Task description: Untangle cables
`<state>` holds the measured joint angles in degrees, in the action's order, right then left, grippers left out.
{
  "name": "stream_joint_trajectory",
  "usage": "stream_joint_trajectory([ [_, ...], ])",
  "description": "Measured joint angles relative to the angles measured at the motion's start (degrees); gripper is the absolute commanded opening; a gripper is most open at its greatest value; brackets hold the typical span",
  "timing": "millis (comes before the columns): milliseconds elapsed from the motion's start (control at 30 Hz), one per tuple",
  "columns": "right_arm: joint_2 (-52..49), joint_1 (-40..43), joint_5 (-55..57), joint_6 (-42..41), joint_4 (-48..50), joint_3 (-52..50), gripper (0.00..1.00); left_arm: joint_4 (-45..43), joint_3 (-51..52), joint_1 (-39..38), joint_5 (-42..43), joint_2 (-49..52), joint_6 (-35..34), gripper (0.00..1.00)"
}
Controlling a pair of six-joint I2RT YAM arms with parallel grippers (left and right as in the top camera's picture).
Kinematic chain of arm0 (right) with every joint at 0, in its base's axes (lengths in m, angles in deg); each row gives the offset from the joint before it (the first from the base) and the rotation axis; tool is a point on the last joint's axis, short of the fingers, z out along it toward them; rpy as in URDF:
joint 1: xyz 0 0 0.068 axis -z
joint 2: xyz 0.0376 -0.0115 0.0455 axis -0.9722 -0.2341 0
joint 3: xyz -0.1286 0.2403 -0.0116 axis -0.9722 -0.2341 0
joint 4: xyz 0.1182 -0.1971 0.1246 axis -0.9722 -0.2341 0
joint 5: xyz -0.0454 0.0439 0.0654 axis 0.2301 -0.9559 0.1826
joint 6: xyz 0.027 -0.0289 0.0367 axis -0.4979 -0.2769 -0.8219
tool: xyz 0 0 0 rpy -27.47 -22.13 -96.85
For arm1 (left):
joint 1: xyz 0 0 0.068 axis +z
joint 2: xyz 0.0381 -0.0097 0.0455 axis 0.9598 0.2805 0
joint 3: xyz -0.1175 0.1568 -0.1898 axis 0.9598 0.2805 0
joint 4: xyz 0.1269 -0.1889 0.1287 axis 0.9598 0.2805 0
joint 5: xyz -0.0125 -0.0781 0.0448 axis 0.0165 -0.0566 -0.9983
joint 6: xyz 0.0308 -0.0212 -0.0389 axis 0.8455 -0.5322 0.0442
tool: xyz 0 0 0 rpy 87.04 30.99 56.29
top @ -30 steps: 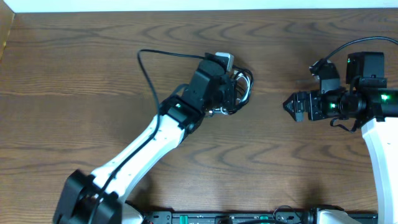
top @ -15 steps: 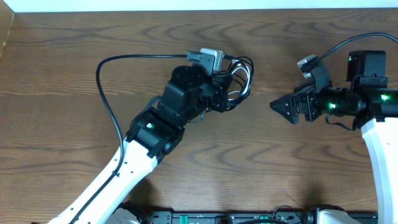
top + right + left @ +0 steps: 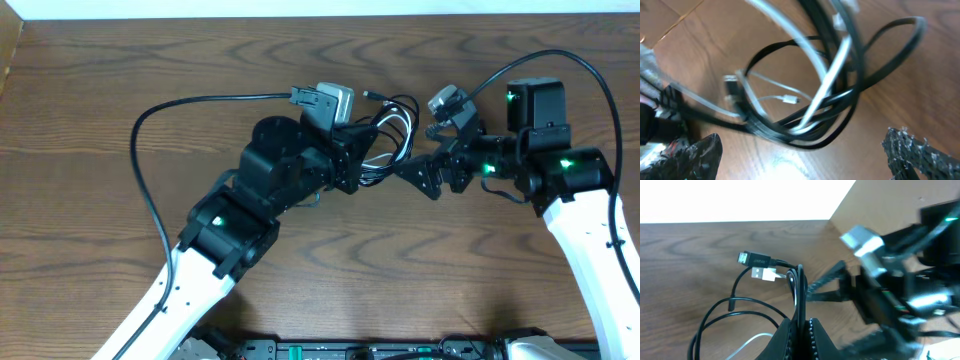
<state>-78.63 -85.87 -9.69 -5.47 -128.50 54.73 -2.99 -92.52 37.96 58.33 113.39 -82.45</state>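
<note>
The black and white cables point(image 3: 388, 140) hang in a tangled loop at the table's middle, lifted by my left gripper point(image 3: 352, 165), which is shut on them. In the left wrist view the black cord point(image 3: 799, 297) runs up between the closed fingers, with a black plug point(image 3: 754, 258) and a white USB plug point(image 3: 762, 274) above. My right gripper point(image 3: 412, 177) is open, just right of the loop. In the right wrist view the looped cables point(image 3: 812, 95) hang in front of its spread fingers point(image 3: 920, 150).
The left arm's thick black wire point(image 3: 150, 130) arcs over the table's left half. The right arm's wire point(image 3: 590, 70) loops at the right. The wall edge point(image 3: 300, 8) runs along the back.
My left gripper has lifted the cables. My right arm has swung left and now sits right beside the loop, jaws open.
</note>
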Motion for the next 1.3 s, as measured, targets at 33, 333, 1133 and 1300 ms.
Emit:
stream_joint_trajectory([
  [33, -0.3, -0.2, 0.4, -0.2, 0.7, 0.0, 0.99, 0.0, 0.0, 0.0, 0.4, -0.9, 0.0, 0.09],
  [333, -4.0, -2.8, 1.4, -4.2, 7.6, -0.2, 0.43, 1.7, 0.0, 0.0, 1.3, -2.8, 0.0, 0.08],
  [1133, 0.1, -0.4, 11.2, -9.7, 0.6, -0.2, 0.01, 11.6, 0.0, -0.1, -12.2, 1.2, 5.0, 0.08],
  [1300, 4.2, 2.6, 11.8, -10.4, -0.4, -0.2, 0.01, 11.5, 0.0, 0.6, -12.0, 4.9, 5.2, 0.08],
])
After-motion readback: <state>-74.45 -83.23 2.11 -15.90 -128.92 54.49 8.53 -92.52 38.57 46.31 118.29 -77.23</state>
